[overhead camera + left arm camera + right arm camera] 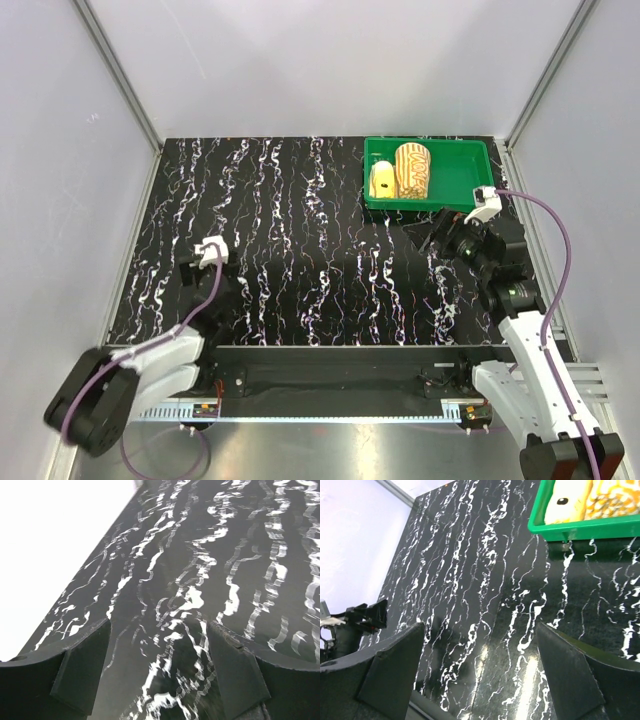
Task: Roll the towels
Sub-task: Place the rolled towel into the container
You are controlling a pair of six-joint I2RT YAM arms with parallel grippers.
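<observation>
Our left gripper (159,630) stands with its jaws well apart and nothing between them, low over the black marbled worktop (200,555). Our right gripper (480,630) is spread wide as well and holds nothing; it hangs over the worktop just in front of the green tray (462,170). Both towels lie rolled in the tray's left half, side by side: the yellow towel (381,180) on the left, the striped towel (411,168) just to its right.
</observation>
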